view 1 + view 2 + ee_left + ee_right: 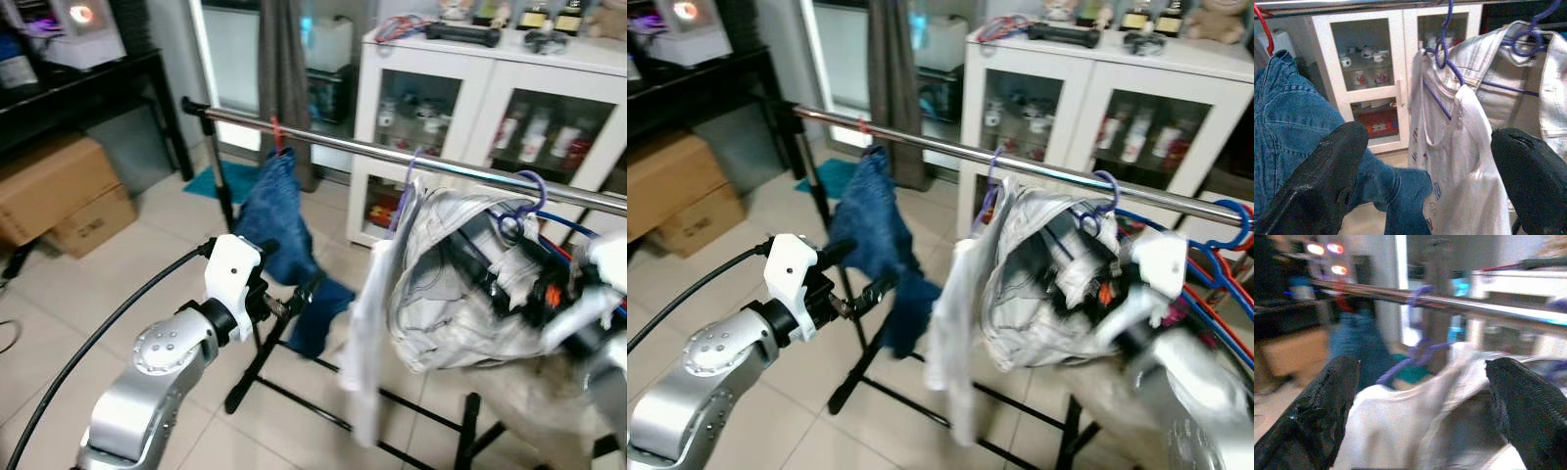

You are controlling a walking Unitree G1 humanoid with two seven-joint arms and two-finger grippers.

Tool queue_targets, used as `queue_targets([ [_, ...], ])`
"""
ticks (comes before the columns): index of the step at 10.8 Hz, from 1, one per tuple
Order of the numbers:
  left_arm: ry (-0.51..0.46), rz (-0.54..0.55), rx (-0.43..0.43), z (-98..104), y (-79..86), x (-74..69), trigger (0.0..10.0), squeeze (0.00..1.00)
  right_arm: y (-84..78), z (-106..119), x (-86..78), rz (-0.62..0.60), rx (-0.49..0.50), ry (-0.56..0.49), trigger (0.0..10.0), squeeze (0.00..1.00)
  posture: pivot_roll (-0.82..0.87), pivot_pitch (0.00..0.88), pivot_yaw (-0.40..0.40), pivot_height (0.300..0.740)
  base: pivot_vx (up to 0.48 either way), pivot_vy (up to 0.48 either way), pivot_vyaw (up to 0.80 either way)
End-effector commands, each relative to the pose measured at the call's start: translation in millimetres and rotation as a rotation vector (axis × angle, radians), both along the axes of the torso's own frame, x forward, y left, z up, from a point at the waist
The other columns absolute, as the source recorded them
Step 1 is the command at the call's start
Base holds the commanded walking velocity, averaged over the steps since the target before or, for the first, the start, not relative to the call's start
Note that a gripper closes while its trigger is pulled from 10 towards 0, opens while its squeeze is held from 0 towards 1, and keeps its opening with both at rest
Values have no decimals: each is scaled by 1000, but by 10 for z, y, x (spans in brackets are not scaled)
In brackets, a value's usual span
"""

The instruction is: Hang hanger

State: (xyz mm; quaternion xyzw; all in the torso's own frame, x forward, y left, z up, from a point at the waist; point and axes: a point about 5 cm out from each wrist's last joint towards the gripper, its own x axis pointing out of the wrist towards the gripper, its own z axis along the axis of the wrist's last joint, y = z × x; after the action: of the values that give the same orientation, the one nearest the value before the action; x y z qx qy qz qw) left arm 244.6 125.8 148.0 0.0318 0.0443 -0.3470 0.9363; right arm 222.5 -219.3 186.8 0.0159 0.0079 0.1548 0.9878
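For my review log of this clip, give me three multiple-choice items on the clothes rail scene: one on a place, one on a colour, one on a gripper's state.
1. Where do the jeans hang?
A. On the rail
B. On the cabinet door
C. On the cardboard box

2. What colour is the hanger that carries the white top?
A. Green
B. Purple
C. Yellow

3. How is the left gripper?
A. Shut on the jeans
B. Shut on a hanger
C. Open, holding nothing

Key: 1 A, the jeans hang from a red hook on the rail. 2 B, a purple hook rises from the top's neck. 3 C, the left wrist view shows both fingers wide apart with clothes beyond them.
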Motion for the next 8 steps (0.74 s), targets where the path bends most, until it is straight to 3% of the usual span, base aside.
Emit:
queue_targets([
  [1, -26, -33, 3, 74, -5, 13, 10000, 800, 62, 21, 63, 0, 34, 24, 10000, 1000, 67, 0, 14, 740, 0, 0, 0],
  [2, -22, -53, 10, 75, -11, 14, 10000, 796, 106, 36, 103, 16, 4, 32, 10000, 1000, 66, 0, 17, 740, 0, 0, 0],
  [3, -11, -105, 26, 62, -34, -6, 10000, 741, 66, 9, 243, -80, -91, 85, 10000, 141, 68, 0, 13, 740, 0, 0, 0],
  [4, 1, -149, 39, 49, -48, -36, 10000, 702, -22, 25, 312, -151, -115, 108, 10000, 0, 74, 0, 5, 740, 0, 0, 0],
  [7, 23, -223, 43, 37, -63, -71, 10000, 690, -280, 101, 280, -200, -165, 170, 10000, 0, 68, 0, 6, 740, 0, 0, 0],
  [8, 24, -226, 43, 36, -65, -70, 10000, 690, -289, 116, 278, -195, -152, 177, 10000, 0, 65, 0, 8, 740, 0, 0, 0],
])
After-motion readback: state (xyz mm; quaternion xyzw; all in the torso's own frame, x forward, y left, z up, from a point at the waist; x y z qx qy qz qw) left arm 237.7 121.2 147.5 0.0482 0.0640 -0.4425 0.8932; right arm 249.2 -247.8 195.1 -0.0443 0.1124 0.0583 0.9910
